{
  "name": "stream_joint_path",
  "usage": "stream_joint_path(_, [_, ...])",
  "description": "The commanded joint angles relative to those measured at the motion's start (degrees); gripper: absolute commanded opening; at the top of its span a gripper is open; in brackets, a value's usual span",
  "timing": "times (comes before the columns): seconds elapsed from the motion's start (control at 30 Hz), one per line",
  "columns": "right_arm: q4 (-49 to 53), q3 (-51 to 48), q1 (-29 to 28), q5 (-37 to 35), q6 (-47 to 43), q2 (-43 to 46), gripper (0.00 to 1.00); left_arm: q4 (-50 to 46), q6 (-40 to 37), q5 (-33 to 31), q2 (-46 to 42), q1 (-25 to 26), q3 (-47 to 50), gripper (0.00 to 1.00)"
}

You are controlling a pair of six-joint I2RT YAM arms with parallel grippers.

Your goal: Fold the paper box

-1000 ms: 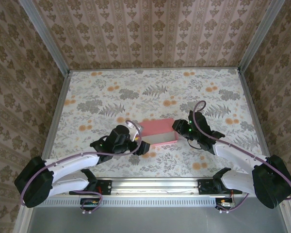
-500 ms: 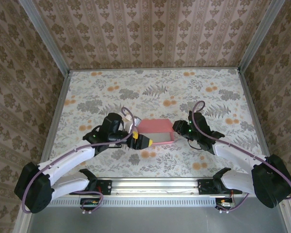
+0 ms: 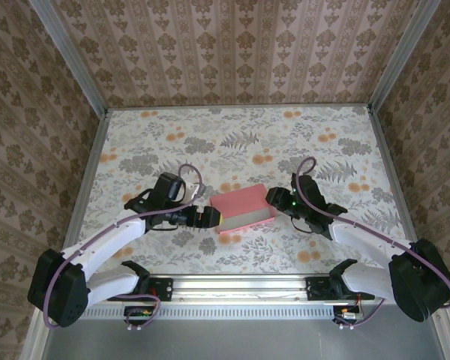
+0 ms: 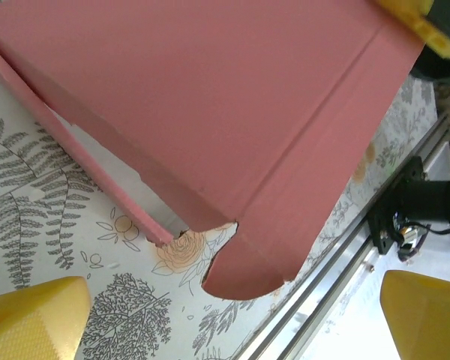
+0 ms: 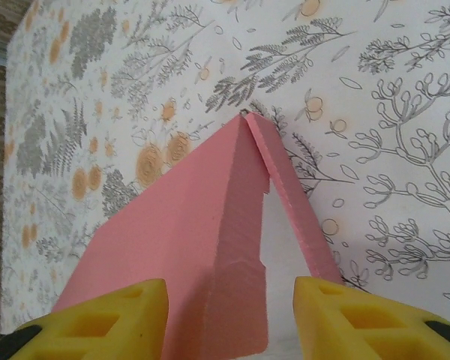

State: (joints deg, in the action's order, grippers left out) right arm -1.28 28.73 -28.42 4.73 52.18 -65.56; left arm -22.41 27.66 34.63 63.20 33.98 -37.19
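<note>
Paper box [image 3: 244, 210] between spread left hand [image 3: 212, 218] and spread right hand [image 3: 273, 198], right-end wall amid right fingers [image 5: 105, 319].

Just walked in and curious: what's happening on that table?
Two robot arms are folding a pink paper box on the table. The left arm sits at the box's left end with jaws wide open, holding nothing. The right arm straddles the right end with open jaws. The lid leans over, its tab not yet tucked.
</note>
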Motion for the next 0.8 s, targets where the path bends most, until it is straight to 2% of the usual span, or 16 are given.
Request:
stream_joint_path(0.0, [5.95, 2.48, -0.11, -1.39, -4.74, 1.30, 0.51, 0.94, 4.49, 1.25, 0.58, -0.05, -2.39, 0.97])
stream_joint_path(0.27, [8.94, 6.93, 1.61, 7.38, -14.74, -1.06, 0.42, 3.43, 6.45, 0.69, 5.80, 2.42, -4.95, 0.85])
stream_joint_path(0.47, [8.59, 7.79, 1.60, 9.85, -14.68, -3.17, 0.37, 6.64, 8.15, -0.48, 12.26, 4.50, -6.90, 0.78])
stream_joint_path(0.77, [7.72, 6.48, 1.53, 11.17, -14.11, -4.34, 0.30, 7.61, 7.94, -2.86, 13.92, 4.52, -7.90, 0.69])
